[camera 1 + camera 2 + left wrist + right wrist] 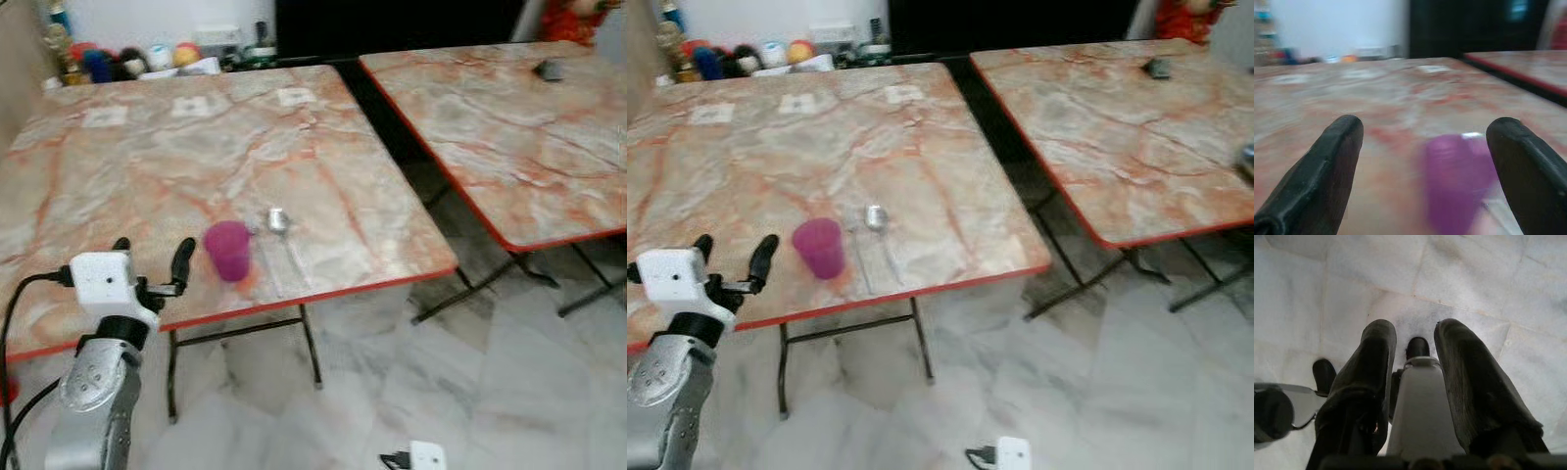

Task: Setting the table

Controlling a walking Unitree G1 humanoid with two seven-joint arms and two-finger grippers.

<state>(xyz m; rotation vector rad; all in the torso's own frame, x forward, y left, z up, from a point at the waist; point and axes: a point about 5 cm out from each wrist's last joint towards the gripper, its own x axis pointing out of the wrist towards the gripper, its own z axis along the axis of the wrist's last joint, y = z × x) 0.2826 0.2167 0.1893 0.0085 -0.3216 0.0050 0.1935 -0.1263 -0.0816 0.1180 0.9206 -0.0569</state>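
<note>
Two tools are carried by the robot, and the left tool (152, 262) is held nearest, just short of the purple cup (228, 251), its black fingers spread wide with nothing between them. In the left wrist view the cup (1459, 181) is seen ahead, blurred, nearer one finger than the other and not yet enclosed. The right tool (1413, 382) is hung low over the pale tiled floor (490, 392), its fingers parted a little and nothing gripped. The cup is stood upright close to the near red edge of the marbled surface (196, 147). Just beside the cup, on the side away from the left tool, a metal spoon (284, 235) is laid flat, bowl away from the edge. The cup is judged to be light plastic, stiff enough to take a pinch yet easily tipped or pushed along the smooth top, so hold is best taken across its middle, with the fingers brought evenly to both sides. The spoon is judged thin, hard and slippery, and would be better taken across the handle. Beyond the cup, three white squares (191, 106) are laid in a row, and small coloured objects (127, 61) are grouped past the far edge. A second surface (509, 127) is stood apart, beyond the spoon.
</note>
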